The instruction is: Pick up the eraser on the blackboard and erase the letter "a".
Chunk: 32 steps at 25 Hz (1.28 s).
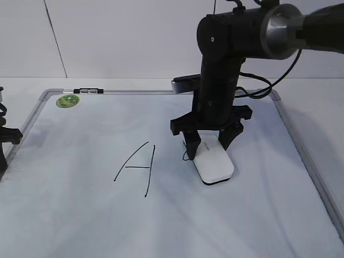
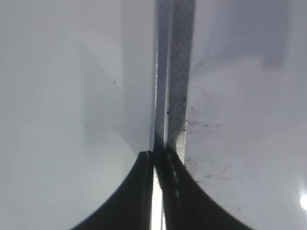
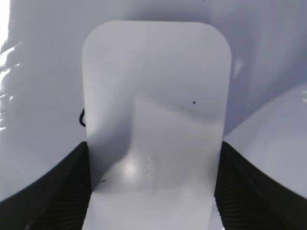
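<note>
Eraser [image 1: 214, 164] is seen lying flat on the blackboard [image 1: 80, 215], right of centre, white top up with a thin black underside showing at its near edge. Right end effector [image 1: 206, 146] is lowered over its far end, fingers set against both long sides; in the right wrist view the eraser [image 3: 156, 120] fills the gap between the dark fingers [image 3: 57, 191], so it is gripped. Small grey lettering on its top is too faint to be read. Letter "a" [image 1: 186, 155] is mostly hidden, only a black curl showing at the eraser's left edge. Capital "A" [image 1: 137, 166] is written just left of it. Round green sticker [image 1: 67, 100] sits at the far left corner, its print unreadable. Left end effector [image 2: 156, 191] is clenched, empty, over the board's grey frame [image 2: 175, 86] at the left edge.
</note>
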Each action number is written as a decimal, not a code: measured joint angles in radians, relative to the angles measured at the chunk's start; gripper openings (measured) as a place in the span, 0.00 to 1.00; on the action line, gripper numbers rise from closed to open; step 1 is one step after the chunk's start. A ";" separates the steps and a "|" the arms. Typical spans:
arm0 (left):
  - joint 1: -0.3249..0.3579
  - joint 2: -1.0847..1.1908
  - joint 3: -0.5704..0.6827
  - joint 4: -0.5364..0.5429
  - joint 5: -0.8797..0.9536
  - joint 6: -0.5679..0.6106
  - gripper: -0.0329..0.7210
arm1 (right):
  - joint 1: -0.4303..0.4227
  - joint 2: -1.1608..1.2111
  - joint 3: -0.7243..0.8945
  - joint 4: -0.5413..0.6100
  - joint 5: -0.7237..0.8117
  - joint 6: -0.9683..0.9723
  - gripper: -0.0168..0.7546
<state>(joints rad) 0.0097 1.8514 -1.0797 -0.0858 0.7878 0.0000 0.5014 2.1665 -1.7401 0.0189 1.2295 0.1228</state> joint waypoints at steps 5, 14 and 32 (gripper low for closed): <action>0.000 0.000 0.000 0.000 0.000 0.000 0.06 | 0.043 0.002 -0.002 0.000 -0.004 0.000 0.72; 0.000 0.000 0.000 0.000 0.000 0.000 0.06 | 0.054 0.002 -0.002 -0.009 -0.004 0.012 0.72; 0.000 0.000 0.000 0.000 0.000 0.000 0.06 | -0.079 0.004 -0.003 0.029 -0.004 0.022 0.72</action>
<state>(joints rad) 0.0097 1.8514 -1.0797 -0.0858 0.7878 0.0000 0.4220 2.1709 -1.7430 0.0475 1.2250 0.1452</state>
